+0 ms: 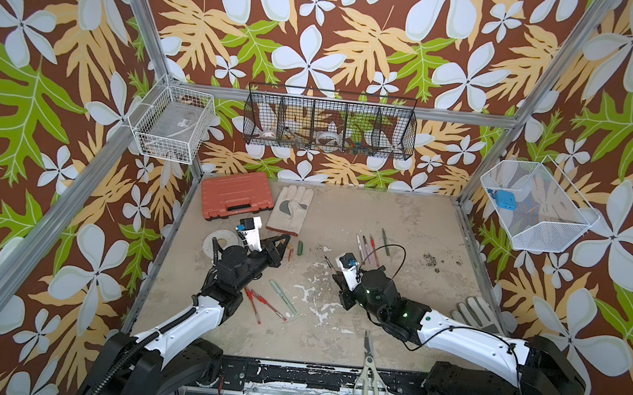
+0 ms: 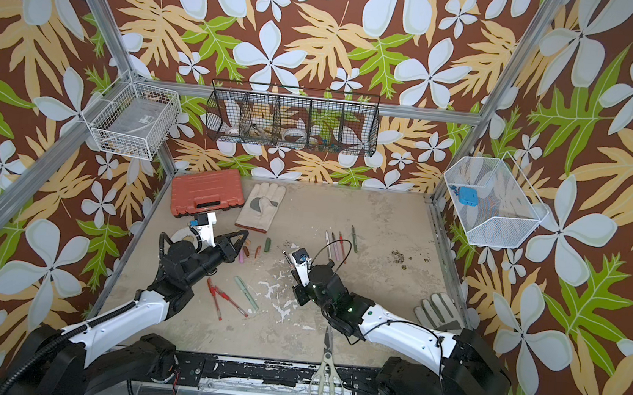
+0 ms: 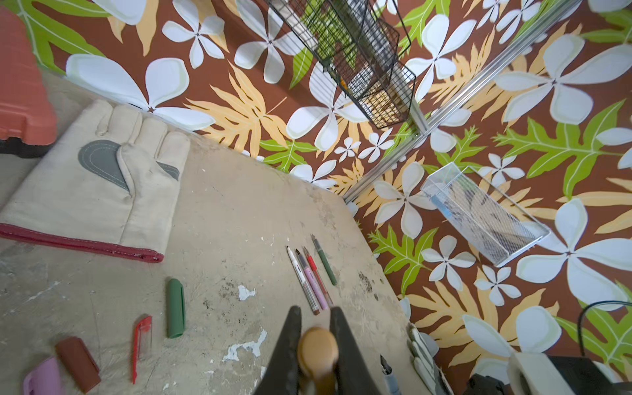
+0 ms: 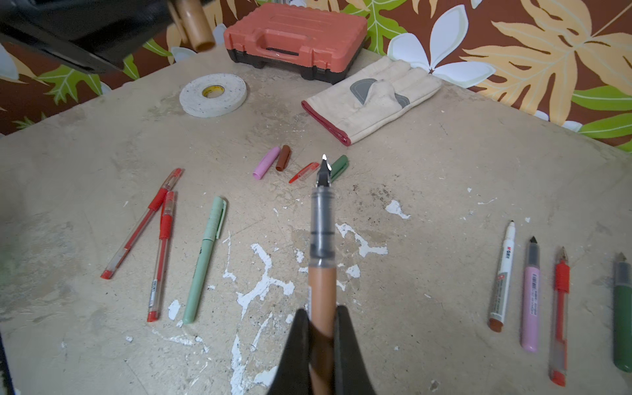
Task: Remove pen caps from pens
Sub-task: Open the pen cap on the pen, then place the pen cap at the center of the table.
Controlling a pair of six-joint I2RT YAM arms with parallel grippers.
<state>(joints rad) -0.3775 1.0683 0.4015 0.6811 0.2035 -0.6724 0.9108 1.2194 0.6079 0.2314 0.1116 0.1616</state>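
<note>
- The left gripper [image 3: 315, 313] is clamped on the gold cap [image 3: 318, 347] and held up off the table [image 4: 427, 205].
- The right gripper [image 4: 321, 311] is pinched on the barrel of the gold-brown pen [image 4: 321, 284], nib bare. Cap and pen are well apart, so I'd say the pull is done and both want setting down.
- Loose caps, four: pink cap [image 4: 266, 162], brown cap [image 4: 284, 157], red cap [image 4: 303, 172], dark green cap [image 4: 339, 167]. They are clustered near the glove [image 4: 372, 102], likely the drop spot.
- Bared pens, four in a row: white marker [image 4: 502, 273], pink pen [image 4: 531, 301], red pen [image 4: 561, 307], dark green pen [image 4: 622, 314]. The last is partly cut off, so probably bare.
- Waiting capped, three: two red capped pens [image 4: 143, 222], one pale green pen [image 4: 205, 260].
</note>
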